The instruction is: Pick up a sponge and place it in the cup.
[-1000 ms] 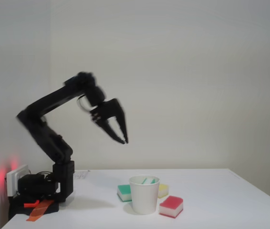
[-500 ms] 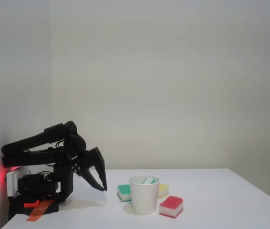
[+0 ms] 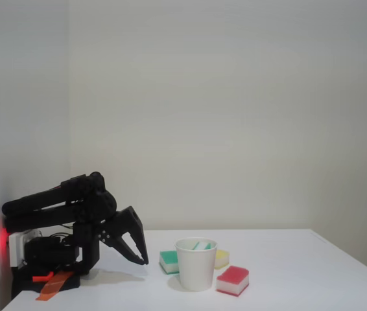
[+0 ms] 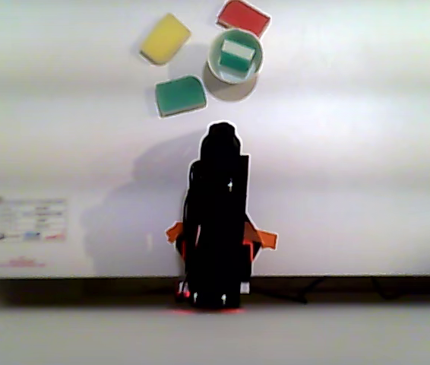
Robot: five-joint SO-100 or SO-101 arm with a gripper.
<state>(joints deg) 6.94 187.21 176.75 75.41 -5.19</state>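
A green-and-white sponge (image 4: 238,53) lies inside the white paper cup (image 4: 211,62); in the fixed view its top (image 3: 201,245) pokes just above the cup (image 3: 196,269) rim. A second green sponge (image 4: 180,96) lies flat on the table beside the cup, and in the fixed view it (image 3: 168,261) sits to the cup's left. My gripper (image 3: 142,262) hangs low over the table, left of that sponge and apart from it, with the arm folded back over its base. Its fingertips look closed together with nothing between them. In the other view the gripper (image 4: 222,129) points toward the cup.
A red-and-white sponge (image 3: 233,280) lies right of the cup and a yellow sponge (image 3: 222,258) behind it. In the other view the red sponge (image 4: 244,15) and the yellow sponge (image 4: 165,38) lie near the top edge of the picture. A label sheet (image 4: 31,220) lies at the near left.
The arm has dropped from a raised pose above the cup and folded back toward its base. In the last half second the gripper only shifted slightly.
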